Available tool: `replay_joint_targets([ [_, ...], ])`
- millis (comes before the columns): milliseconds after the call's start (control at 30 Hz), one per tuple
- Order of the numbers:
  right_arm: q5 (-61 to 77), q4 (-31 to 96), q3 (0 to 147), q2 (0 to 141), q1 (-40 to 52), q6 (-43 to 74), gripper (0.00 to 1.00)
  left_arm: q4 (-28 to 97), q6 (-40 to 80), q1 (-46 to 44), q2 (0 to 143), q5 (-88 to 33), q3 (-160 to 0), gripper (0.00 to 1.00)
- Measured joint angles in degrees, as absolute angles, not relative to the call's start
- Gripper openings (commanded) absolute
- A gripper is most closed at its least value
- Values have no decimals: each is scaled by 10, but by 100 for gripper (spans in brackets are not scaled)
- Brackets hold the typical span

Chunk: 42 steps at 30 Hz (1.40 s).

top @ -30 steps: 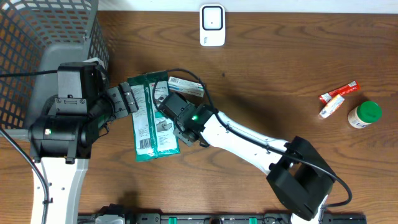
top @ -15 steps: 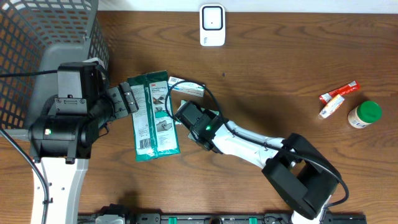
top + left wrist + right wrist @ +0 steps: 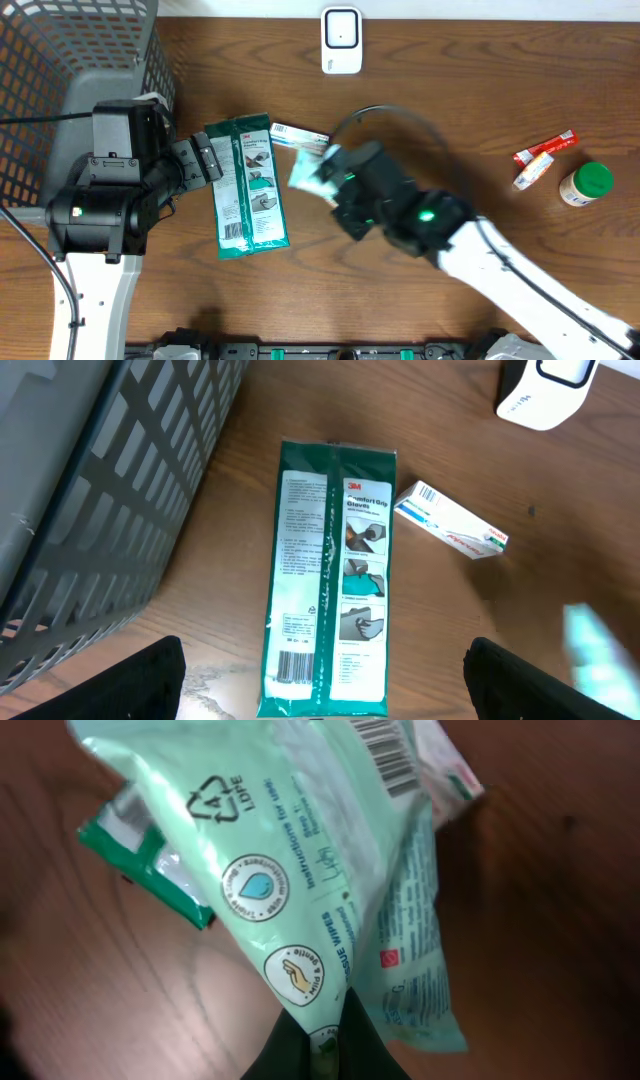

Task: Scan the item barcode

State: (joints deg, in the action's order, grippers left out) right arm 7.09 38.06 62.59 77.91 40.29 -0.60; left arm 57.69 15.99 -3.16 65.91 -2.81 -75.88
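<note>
Right gripper (image 3: 322,1042) pressed together, pinching pale-green plastic wipes packet (image 3: 300,890) at its fold; barcode (image 3: 388,752) shows on packet in wrist view. Overhead: packet blurred, just right of dark-green flat glove packet (image 3: 246,187), near small white-and-blue box (image 3: 300,136). White scanner (image 3: 341,40) well apart, at far table edge. Left gripper (image 3: 325,650) spread wide, by glove packet's left side.

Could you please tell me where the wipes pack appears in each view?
Overhead: the wipes pack is mid-table, blurred, just right of the 3M glove packet.
Left wrist: the wipes pack is a pale blur at the lower right edge.
Right wrist: the wipes pack fills the frame, barcode at top.
Shared landmark: the 3M glove packet, only its green edge in right wrist.
</note>
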Motion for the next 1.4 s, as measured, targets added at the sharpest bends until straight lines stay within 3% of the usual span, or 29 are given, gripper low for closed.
replay_joint_targets([
  [233,303,411,626,768,272,41,1,577,160,-32,659,-28,-759,90],
  [667,278,425,624,856,246,215,1,577,160,-32,659,-28,-759,90],
  [1067,71,396,622,987,274,507,1,577,160,-32,659,-28,-759,90],
  [1167,-13,393,622,1001,312,540,23,577,160,-32,659,-28,-759,90],
  [1267,-64,387,622,1012,344,546,38,577,160,-32,659,-28,-759,90],
  [1400,-128,359,622,1016,390,523,47,577,160,-32,659,-28,-759,90],
])
